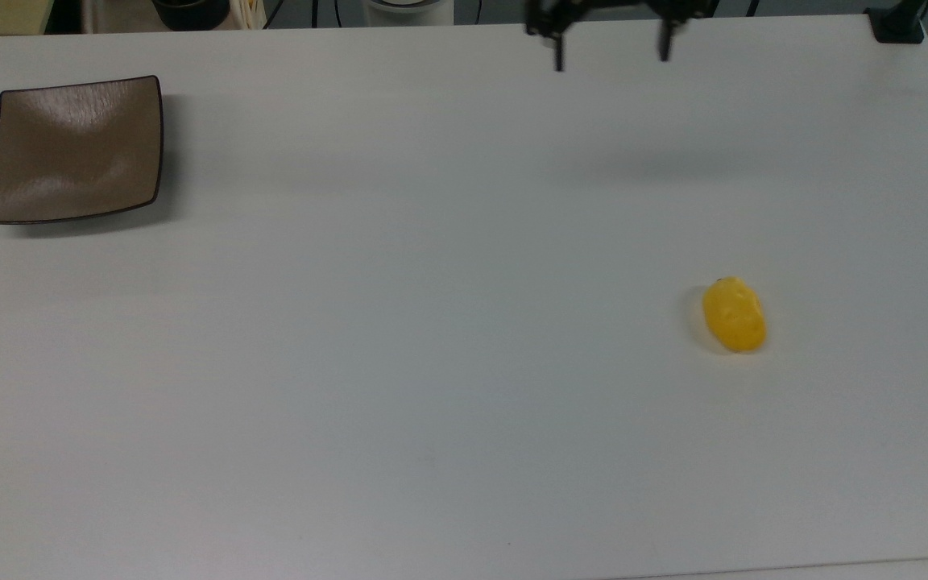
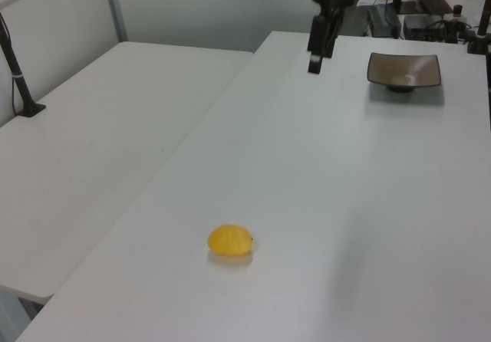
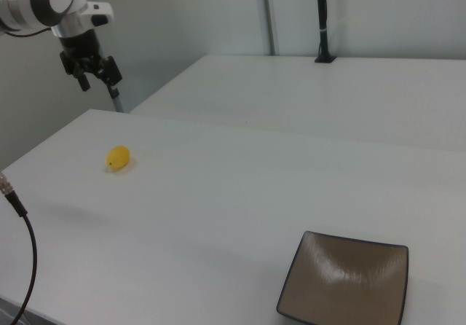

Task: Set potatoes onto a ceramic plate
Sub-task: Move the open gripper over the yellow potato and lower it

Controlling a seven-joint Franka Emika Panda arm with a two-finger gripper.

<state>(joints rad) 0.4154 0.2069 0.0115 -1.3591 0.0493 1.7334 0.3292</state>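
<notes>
High above the white table (image 1: 432,362), at the top view's upper edge, the black two-finger gripper (image 1: 609,50) hung in the air with its fingers (image 1: 558,56) spread wide apart and nothing between them. Well below it and toward the top view's right, the small bright yellow oval potato (image 1: 734,314) lay on the table, apart from the gripper (image 3: 96,81). Far off toward the top view's left sat the square glossy brown ceramic plate (image 1: 45,173) with a thin dark rim, bare.
</notes>
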